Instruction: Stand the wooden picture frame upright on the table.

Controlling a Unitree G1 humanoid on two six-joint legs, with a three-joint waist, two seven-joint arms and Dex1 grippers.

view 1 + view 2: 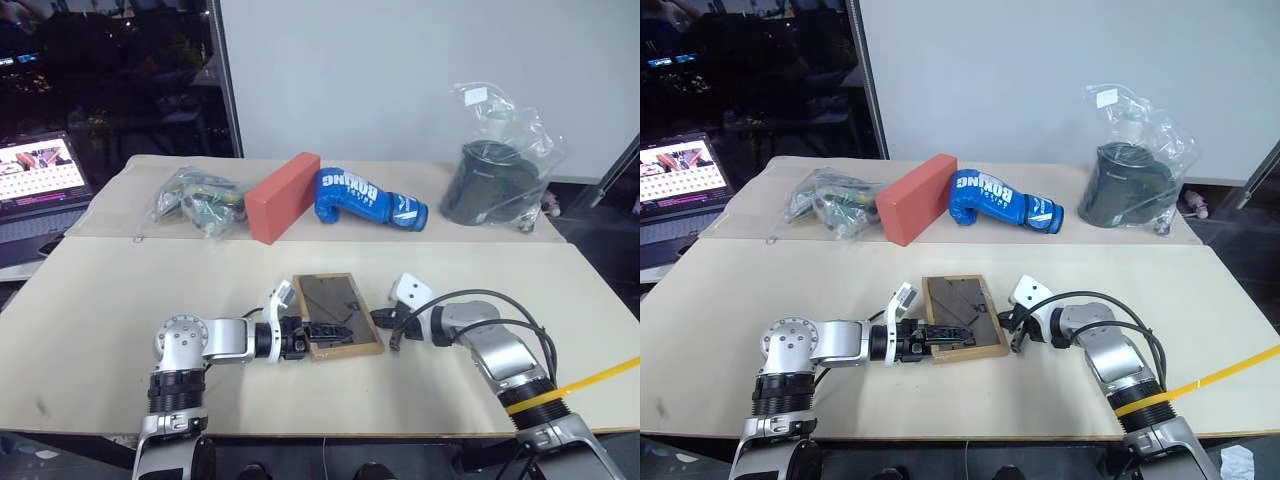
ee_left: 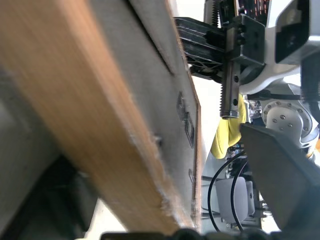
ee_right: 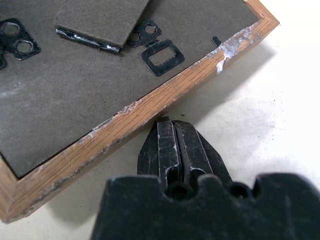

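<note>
Wooden picture frame [image 1: 336,315], light-wood with dark back up, lies flat on the beige table [image 1: 120,300] at lower centre; our left gripper [image 1: 322,331] straddles its left edge, jaws spread, right gripper [image 3: 176,145] pressed together bracing the opposite edge, so we should pinch firmly before tilting.

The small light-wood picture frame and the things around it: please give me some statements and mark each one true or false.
1. The small light-wood picture frame lies flat on the light-beige table, dark back up. True.
2. The right gripper is shut, its fingertips at the frame's wooden edge. True.
3. The red-orange brick-like block lies on top of the frame. False: it lies far behind, beside the blue boxing glove.
4. The frame already stands upright. False: it lies flat.
5. The left gripper is at the frame's near-left corner. True.
</note>
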